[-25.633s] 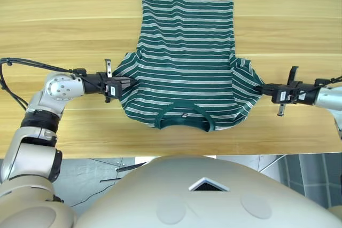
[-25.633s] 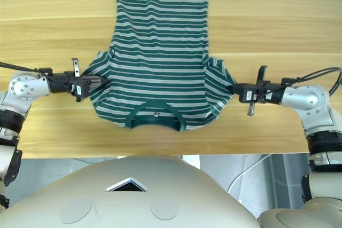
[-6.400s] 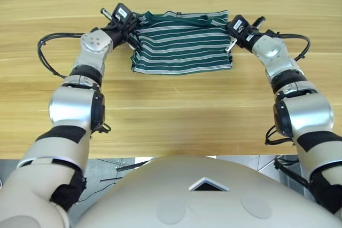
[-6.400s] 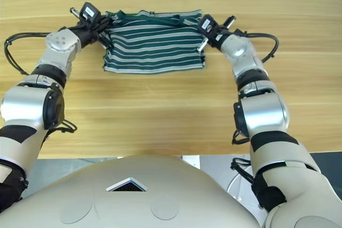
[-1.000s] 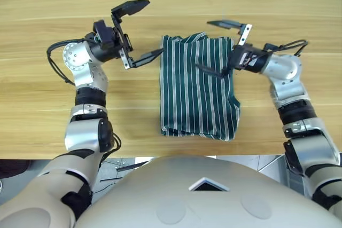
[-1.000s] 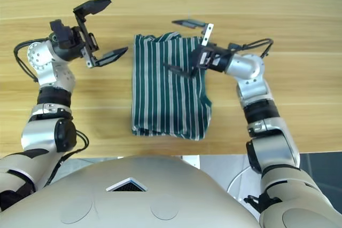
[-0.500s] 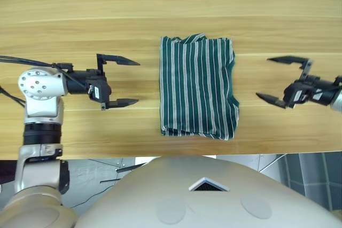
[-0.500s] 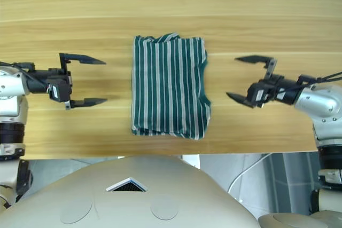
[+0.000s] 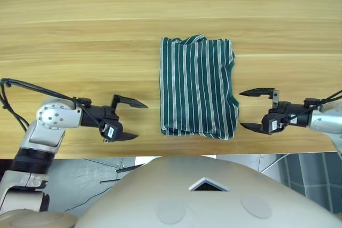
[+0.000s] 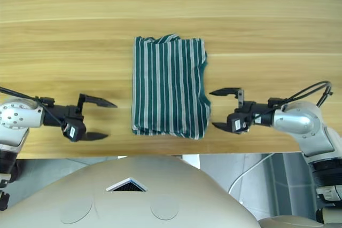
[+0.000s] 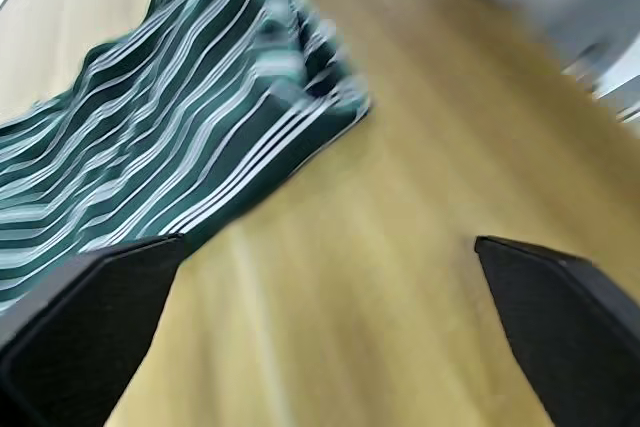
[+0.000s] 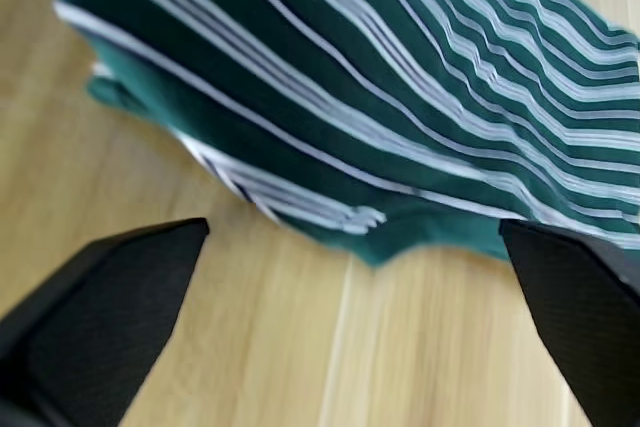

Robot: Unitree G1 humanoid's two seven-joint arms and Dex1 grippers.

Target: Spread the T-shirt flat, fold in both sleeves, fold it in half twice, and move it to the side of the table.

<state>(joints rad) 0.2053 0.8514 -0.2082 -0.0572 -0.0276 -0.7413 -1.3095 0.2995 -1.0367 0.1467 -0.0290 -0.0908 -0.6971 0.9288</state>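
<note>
The left gripper [image 9: 142,121] hovers low over the wooden surface [image 9: 80,25], its jaws spread wide and holding nothing. It points at the near left corner of the T-shirt [image 9: 196,86] and stands just beside it, with bare wood between. The right gripper [image 9: 241,109] mirrors it on the other side. Its jaws are just as wide and empty, and its tips are close to the shirt's near right corner; whether they touch the cloth is hard to tell.

The T-shirt lies folded into a tall rectangle in the middle of the surface, near the front edge, with its stripes running away from the robot. The sleeves are tucked inside and hidden. A small hump of cloth sticks up on the far edge, and the near right corner bulges outward.

From the left wrist, both fingers [image 11: 90,317] frame bare wood beside the layered corner of the shirt [image 11: 180,137], and the far background is blurred. From the right wrist, the fingers [image 12: 110,287] frame the collar-side edge [image 12: 380,97].

A black cable [image 9: 10,97] loops off the left arm.
</note>
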